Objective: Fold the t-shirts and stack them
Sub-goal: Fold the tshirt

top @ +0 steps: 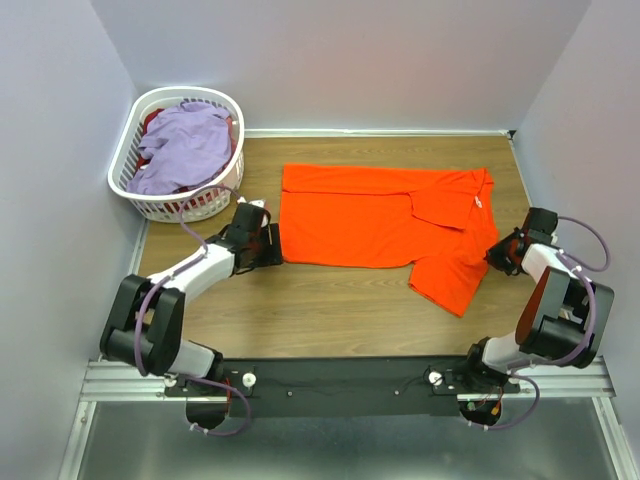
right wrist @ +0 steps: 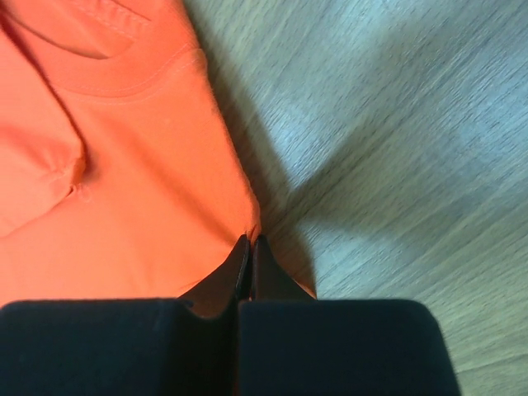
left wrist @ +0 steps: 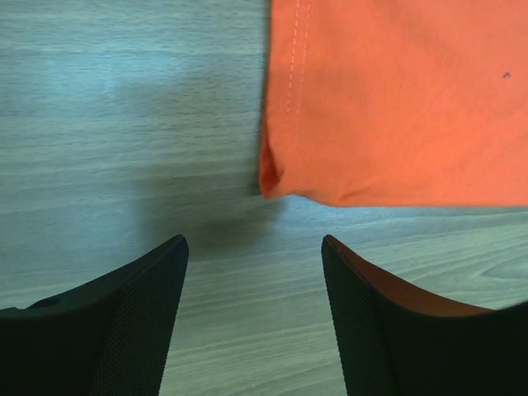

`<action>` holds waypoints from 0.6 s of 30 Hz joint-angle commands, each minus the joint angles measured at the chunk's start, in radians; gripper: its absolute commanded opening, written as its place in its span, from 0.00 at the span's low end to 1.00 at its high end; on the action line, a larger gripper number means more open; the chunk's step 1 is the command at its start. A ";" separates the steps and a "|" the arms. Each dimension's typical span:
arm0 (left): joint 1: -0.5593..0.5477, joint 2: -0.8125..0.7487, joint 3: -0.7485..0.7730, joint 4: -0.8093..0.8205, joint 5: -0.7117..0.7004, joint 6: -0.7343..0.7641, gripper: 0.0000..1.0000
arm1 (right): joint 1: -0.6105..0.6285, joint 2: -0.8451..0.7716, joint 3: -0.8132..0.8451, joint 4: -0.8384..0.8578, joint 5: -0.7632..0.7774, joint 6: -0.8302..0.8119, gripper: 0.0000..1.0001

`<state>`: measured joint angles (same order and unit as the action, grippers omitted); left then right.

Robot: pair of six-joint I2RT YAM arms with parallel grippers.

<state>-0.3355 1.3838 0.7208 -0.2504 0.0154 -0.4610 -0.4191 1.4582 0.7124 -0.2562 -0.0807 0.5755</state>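
Observation:
A bright orange t-shirt (top: 380, 215) lies spread on the wooden table, its right side partly folded over and one sleeve pointing toward the near edge. My left gripper (top: 270, 243) stands open just short of the shirt's near left hem corner (left wrist: 268, 177). Bare wood shows between its fingers (left wrist: 148, 280) in the left wrist view (left wrist: 252, 241). My right gripper (top: 493, 255) is shut on the orange t-shirt's right edge below the collar (right wrist: 250, 239), with the cloth (right wrist: 124, 165) pinched between the jaws. A lavender t-shirt (top: 185, 145) lies heaped in the basket.
A white slotted laundry basket (top: 180, 208) stands at the back left corner, with some red cloth under the lavender one. Walls close in the table on the left, back and right. Bare wood lies between the shirt and the arm bases.

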 commanded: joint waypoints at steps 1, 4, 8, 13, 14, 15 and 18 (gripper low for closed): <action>-0.052 0.070 0.060 -0.012 -0.089 -0.064 0.70 | -0.003 -0.041 -0.028 -0.009 -0.031 0.003 0.01; -0.069 0.110 0.098 -0.042 -0.135 -0.093 0.66 | -0.001 -0.055 -0.044 0.001 -0.044 0.010 0.01; -0.071 0.139 0.135 -0.069 -0.224 -0.139 0.57 | -0.001 -0.042 -0.041 0.015 -0.079 0.020 0.01; -0.076 0.181 0.170 -0.084 -0.232 -0.157 0.57 | -0.001 -0.048 -0.047 0.026 -0.088 0.026 0.01; -0.085 0.201 0.175 -0.089 -0.233 -0.160 0.57 | -0.003 -0.047 -0.045 0.028 -0.103 0.027 0.01; -0.089 0.208 0.184 -0.093 -0.241 -0.160 0.57 | -0.001 -0.044 -0.042 0.031 -0.111 0.029 0.01; -0.103 0.222 0.201 -0.098 -0.247 -0.165 0.56 | -0.003 -0.047 -0.042 0.032 -0.119 0.032 0.01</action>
<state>-0.4213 1.5883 0.8959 -0.3172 -0.1799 -0.5999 -0.4191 1.4220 0.6804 -0.2451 -0.1623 0.5922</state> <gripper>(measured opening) 0.567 0.020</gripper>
